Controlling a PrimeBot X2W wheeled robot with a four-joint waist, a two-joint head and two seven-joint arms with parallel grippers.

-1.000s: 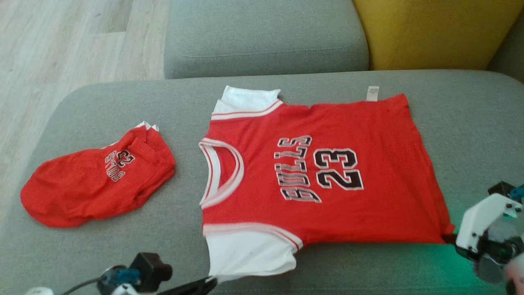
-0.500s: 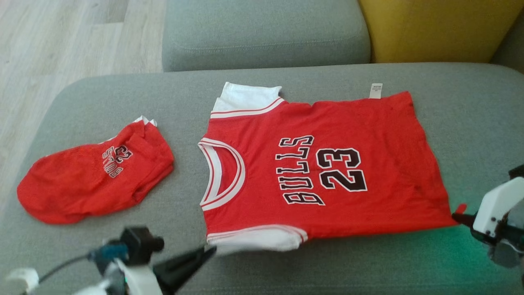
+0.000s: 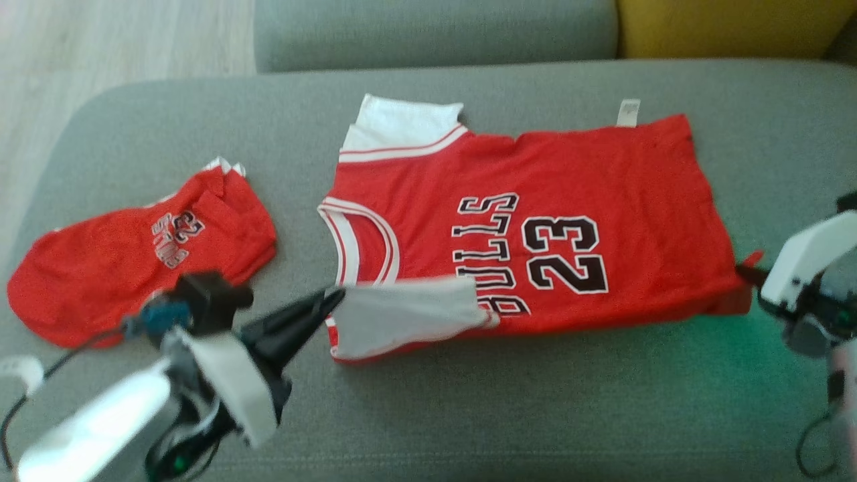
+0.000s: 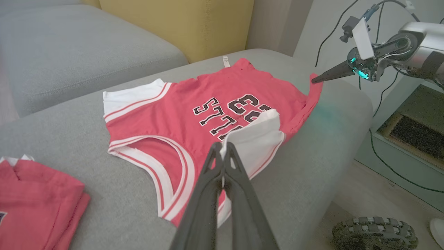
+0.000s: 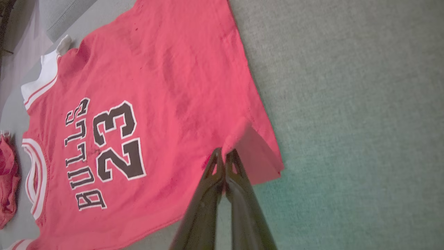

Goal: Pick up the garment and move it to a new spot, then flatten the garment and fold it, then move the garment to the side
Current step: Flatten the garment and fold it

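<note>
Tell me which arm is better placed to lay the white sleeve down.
Left: the left gripper is shut on the sleeve, over the jersey; the right gripper pinches the hem corner.

The head view looks forward and down from above the near edge of the grey cushion (image 3: 469,415), covering most of its top. The left wrist view sits low over the near-left part, facing along the left arm's fingers (image 4: 204,208) toward the far-right corner. The right wrist view looks steeply down, close, along the right arm's fingers (image 5: 242,208) at the right end. All three share the red jersey (image 3: 535,174) front.
</note>
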